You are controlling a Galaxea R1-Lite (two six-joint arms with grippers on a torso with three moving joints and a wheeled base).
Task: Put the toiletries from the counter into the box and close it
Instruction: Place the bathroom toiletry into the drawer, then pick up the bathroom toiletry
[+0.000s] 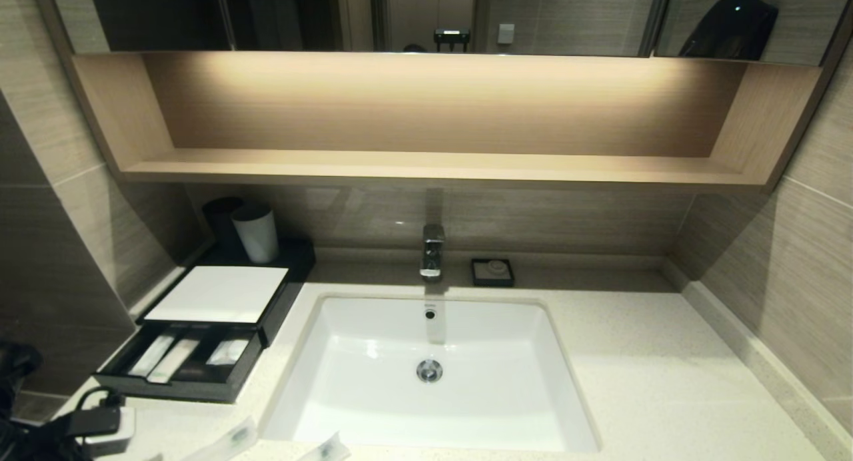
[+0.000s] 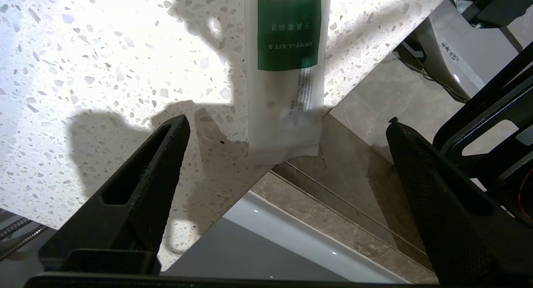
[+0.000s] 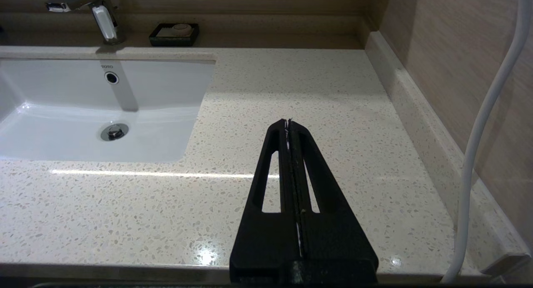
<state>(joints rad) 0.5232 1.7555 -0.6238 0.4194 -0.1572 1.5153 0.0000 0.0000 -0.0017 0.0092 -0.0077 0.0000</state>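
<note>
Setting: a bathroom, hotel-style vanity. Evidence — cream speckled stone counter [image 1: 653, 354] with an inset white basin [image 1: 373, 381] and chrome tap [image 1: 432, 251]; mirror above a lit wooden shelf niche [image 1: 433, 164]; grey tiled walls. Guest amenities point to a hotel — black soap dish [image 1: 492, 272], tumblers [image 1: 255, 232] on a tray, black box [image 1: 200, 334] with its drawer of wrapped toiletries [image 1: 172, 360].

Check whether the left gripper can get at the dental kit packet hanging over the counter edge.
Probably yes: the left gripper is wide open, the dental kit packet lies just ahead between its fingers, nothing between them.
</note>
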